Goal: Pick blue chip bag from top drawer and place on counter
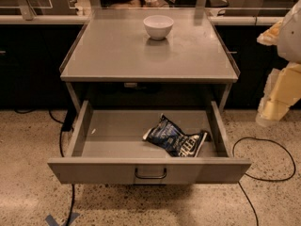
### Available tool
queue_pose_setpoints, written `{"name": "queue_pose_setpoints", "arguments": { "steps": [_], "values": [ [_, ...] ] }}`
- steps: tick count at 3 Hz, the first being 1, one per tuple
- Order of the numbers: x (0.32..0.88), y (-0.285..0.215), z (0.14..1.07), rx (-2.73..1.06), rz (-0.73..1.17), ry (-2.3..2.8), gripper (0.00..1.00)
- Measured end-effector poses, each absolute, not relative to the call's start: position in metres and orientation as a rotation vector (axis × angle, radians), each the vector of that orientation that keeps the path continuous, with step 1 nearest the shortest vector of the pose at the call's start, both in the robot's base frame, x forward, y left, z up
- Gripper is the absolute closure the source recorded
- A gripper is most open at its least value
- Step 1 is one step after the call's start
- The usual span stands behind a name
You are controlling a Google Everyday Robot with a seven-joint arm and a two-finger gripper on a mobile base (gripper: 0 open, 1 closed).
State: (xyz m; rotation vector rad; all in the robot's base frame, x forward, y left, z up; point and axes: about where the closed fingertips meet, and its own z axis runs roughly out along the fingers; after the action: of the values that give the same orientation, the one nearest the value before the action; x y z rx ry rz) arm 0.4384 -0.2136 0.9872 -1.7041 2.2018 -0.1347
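Note:
The top drawer [117, 140] is pulled fully open below the counter [117, 51], its front panel and dark bar handle [150, 174] facing me. The blue chip bag [174, 138] lies crumpled on the drawer floor at the right, close to the front panel and the right wall. My gripper [268, 114] hangs at the right edge of the view, beside the counter's right side and over the floor. It is well to the right of the bag, outside the drawer and apart from everything. It holds nothing that I can see.
A white bowl [158, 26] stands at the back middle of the counter. Black cables [263, 173] loop on the speckled floor at the right and another cable [61, 145] runs at the left. A long pale ledge [42, 19] over dark cabinets runs behind.

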Motion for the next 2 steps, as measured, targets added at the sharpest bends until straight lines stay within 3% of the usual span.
{"name": "queue_pose_setpoints", "arguments": {
  "steps": [2],
  "values": [
    [0.4287, -0.2088, 0.9817, -1.729, -0.155, 2.188, 0.00]
  ]
}}
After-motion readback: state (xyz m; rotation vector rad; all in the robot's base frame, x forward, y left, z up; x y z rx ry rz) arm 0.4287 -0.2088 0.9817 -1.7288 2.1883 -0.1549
